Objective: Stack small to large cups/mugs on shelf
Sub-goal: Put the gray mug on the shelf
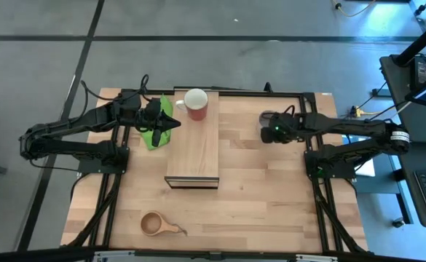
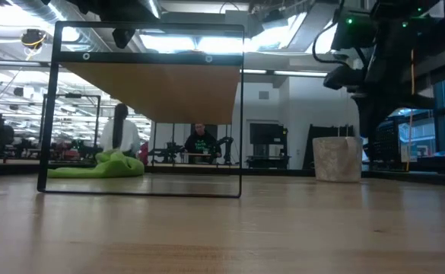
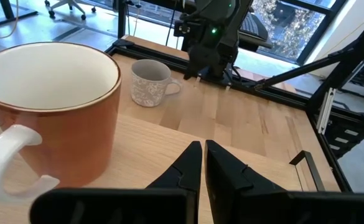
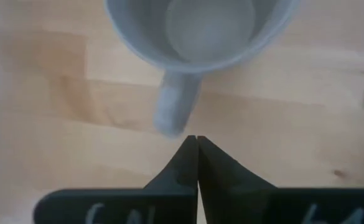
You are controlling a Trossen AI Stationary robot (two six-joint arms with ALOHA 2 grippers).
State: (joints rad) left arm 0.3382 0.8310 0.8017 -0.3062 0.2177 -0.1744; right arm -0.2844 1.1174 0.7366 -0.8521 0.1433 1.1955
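Now the red mug (image 1: 196, 104) is standing on the shelf's (image 1: 194, 149) far end.
The left gripper (image 1: 170, 123), fingers together, is hovering beside it; the right gripper (image 4: 197, 144), fingers together, is hanging over the grey mug (image 4: 200, 34), right of the shelf.

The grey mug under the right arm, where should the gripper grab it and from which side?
Probably by the rim wall beside the handle, coming straight down. The grey mug stands upright, mouth open upward, its handle pointing toward the shut right gripper hovering above, so one finger could go inside, one outside.
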